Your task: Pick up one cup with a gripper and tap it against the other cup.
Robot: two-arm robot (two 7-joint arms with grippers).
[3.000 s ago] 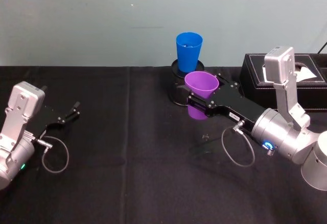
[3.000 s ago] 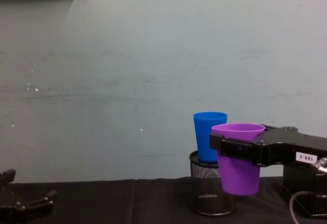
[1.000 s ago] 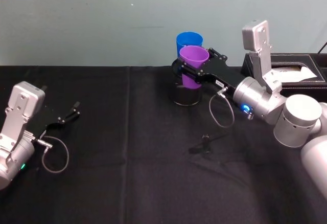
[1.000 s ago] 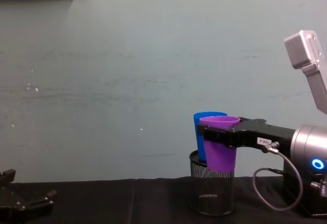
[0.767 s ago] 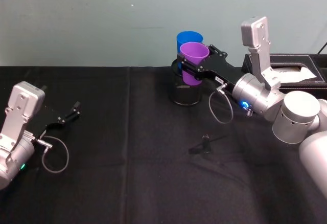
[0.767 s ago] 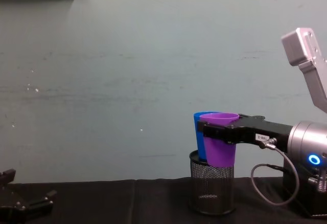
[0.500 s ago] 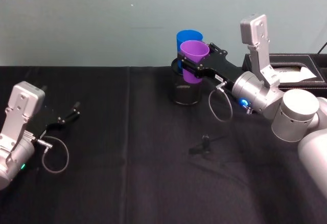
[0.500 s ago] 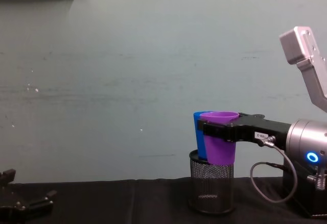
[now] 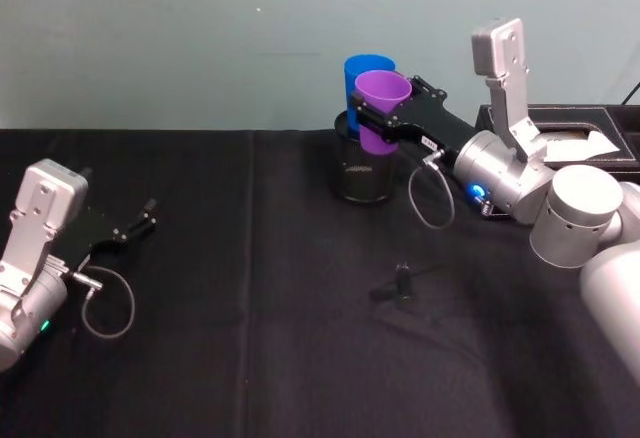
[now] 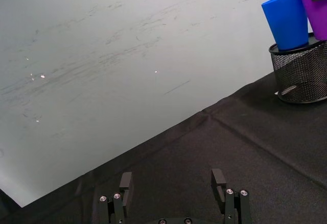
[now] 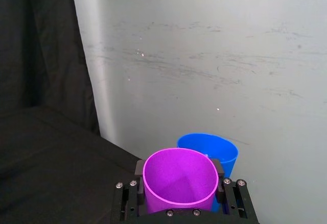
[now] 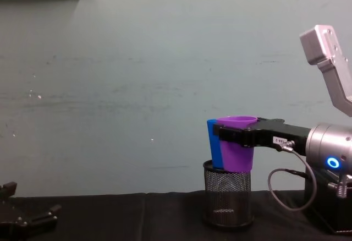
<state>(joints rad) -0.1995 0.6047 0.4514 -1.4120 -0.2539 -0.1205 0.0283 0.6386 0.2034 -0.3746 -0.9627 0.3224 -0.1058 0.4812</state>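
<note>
Your right gripper (image 9: 376, 118), clamped around the purple cup (image 9: 384, 91), holds it just beside the blue cup (image 9: 360, 70) in the mesh holder (image 9: 362, 180), contact unclear; nudge gently, upright, so the blue cup doesn't tip. Your left gripper (image 9: 138, 222) lies spread, well left of the blue cup

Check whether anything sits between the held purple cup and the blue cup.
Nothing visible. The right tool holds the purple cup beside the blue cup, sides apparently touching; left tool is parked above the table.
</note>
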